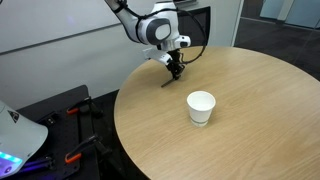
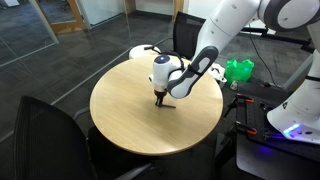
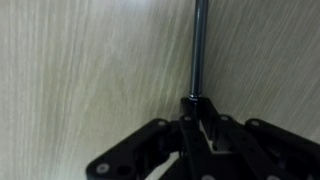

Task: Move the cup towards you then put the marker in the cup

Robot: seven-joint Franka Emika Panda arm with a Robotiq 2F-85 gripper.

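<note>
The marker point(image 3: 200, 50) runs as a thin dark stick straight out from the gripper point(image 3: 196, 120) in the wrist view. The jaws are drawn narrow and pinch it at 1 end, so most of its length hangs free beyond the fingers. In an exterior view the marker point(image 1: 168, 81) slants down to the table point(image 1: 260, 120) near its far edge. At this size I cannot tell whether its tip touches the wood or is just clear of it.

The cup point(image 1: 201, 107) stands upright with its mouth open, well apart from the gripper and nearer the middle of the table.

The step in hand looks like carrying the marker to the cup. With only 1 end held, the marker may swivel in the jaws, so lift it gently and fully clear of the table before moving sideways. Bring the free tip over the middle of the cup's mouth and tilt it towards vertical. Lower the tip inside the rim before opening, because the light cup could tip at a knock.
</note>
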